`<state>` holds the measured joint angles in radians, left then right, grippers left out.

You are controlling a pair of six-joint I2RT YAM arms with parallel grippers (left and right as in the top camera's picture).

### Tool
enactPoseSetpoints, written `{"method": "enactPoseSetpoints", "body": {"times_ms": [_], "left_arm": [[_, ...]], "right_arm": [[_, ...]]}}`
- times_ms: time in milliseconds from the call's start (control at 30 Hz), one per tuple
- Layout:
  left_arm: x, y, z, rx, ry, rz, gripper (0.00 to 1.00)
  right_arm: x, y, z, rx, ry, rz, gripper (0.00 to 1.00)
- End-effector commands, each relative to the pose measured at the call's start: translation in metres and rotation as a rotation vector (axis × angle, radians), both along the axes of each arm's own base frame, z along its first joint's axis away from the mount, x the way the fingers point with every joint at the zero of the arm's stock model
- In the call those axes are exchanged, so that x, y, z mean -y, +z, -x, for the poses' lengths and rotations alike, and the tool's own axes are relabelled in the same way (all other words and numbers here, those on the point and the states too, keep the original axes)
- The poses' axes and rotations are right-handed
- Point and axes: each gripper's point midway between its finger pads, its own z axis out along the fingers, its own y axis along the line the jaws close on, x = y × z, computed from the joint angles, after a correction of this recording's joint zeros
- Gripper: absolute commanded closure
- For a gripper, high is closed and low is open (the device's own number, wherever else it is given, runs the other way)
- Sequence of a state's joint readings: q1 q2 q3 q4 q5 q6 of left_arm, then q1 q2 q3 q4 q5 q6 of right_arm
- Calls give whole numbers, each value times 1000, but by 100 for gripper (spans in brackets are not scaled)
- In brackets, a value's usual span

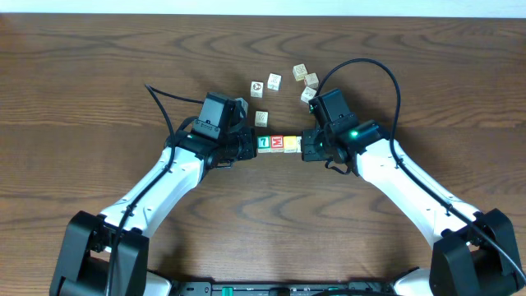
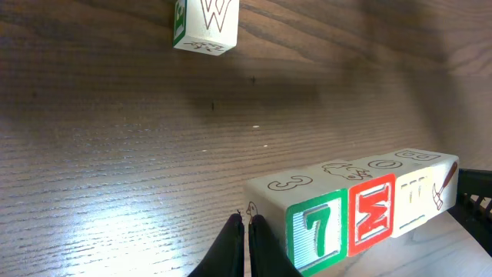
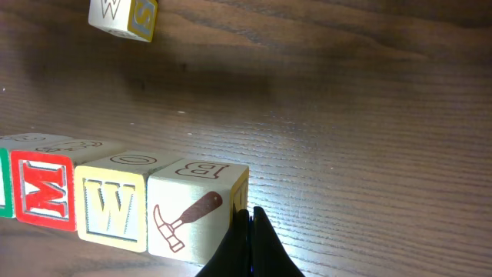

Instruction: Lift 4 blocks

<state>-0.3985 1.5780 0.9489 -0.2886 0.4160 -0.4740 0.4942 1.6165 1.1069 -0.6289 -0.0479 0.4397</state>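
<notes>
The 4 blocks form one tight row between my two grippers at mid-table. From left to right they are the green block [image 1: 264, 142], the red block [image 1: 277, 143], the yellow-orange block [image 1: 290, 145], and the white block, which shows only partly in the overhead view. My left gripper [image 2: 246, 231] is shut, its tips pressed against the end of the green block [image 2: 315, 231], beside the red block [image 2: 371, 213]. My right gripper [image 3: 250, 223] is shut against the end of the white block [image 3: 188, 219], which carries a hammer picture and sits next to the yellow-orange block [image 3: 114, 208]. The row is off the table.
Several loose cream cubes lie behind the row: one [image 1: 260, 117] just beyond it, others [image 1: 274, 81] and a cluster [image 1: 308, 82] farther back. A cube marked W [image 2: 206, 23] shows far off in the left wrist view. The table [image 1: 99, 99] is dark wood.
</notes>
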Motion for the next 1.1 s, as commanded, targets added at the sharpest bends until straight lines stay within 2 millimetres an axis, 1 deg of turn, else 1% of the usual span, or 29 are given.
{"method": "enactPoseSetpoints", "body": {"times_ms": [0,233,433,633,767,933,1067], "left_arm": [[50,33,25,12,-179,163,93],[52,29,27,6,-185,152,93],[52,18,28,-27,-183,140,93],[52,17,28,-28,-183,139,93],[52,16,28,-31,-182,138,93],[52,12,28,-40,-182,134,93],[52,11,28,-42,-182,133,93]], "right_arm": [[-70,25,24,-48,189,-229,99],[-70,24,24,-45,190,-221,99],[-68,24,22,-39,184,-211,99],[-66,21,22,-38,179,-200,99],[-67,13,22,-58,172,-194,99],[-69,-6,25,-116,166,-187,99],[-69,-9,24,-118,166,-185,99]]}}
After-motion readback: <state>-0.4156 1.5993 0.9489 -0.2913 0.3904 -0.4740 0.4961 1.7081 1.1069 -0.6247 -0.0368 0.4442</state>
